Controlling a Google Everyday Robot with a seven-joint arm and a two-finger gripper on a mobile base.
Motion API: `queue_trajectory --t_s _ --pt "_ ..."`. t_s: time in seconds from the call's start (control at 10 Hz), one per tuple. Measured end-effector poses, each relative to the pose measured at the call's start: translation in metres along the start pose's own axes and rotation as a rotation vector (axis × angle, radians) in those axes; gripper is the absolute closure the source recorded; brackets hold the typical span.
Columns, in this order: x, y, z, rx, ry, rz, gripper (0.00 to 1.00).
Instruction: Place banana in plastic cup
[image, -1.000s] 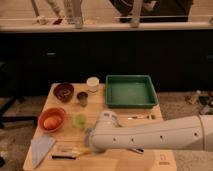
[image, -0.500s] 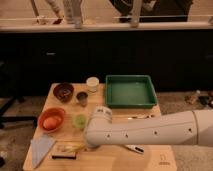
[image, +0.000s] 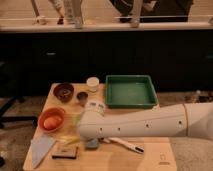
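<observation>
The arm (image: 145, 122) lay across the table (image: 156, 149) near its front edge, with the gripper (image: 91, 143) low under the wrist; it was closed. It held the banana (image: 70, 141) off the table. The plastic cup (image: 77, 119) stood behind, half hidden by the arm. Bare wood showed at the front right corner.

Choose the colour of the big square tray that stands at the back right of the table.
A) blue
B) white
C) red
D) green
D: the tray is plainly green and stands just right of the white cup. The gripper is not at it but at the end of the arm, low over the front of the table.
</observation>
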Motion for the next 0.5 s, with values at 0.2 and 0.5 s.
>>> queue_trajectory --t_s 0.2,0.5 --pt "-0.005 -0.014 0.0 0.008 0.007 -0.01 1.0" --pt "-0.004 -0.043 0.001 0.014 0.043 -0.018 1.0"
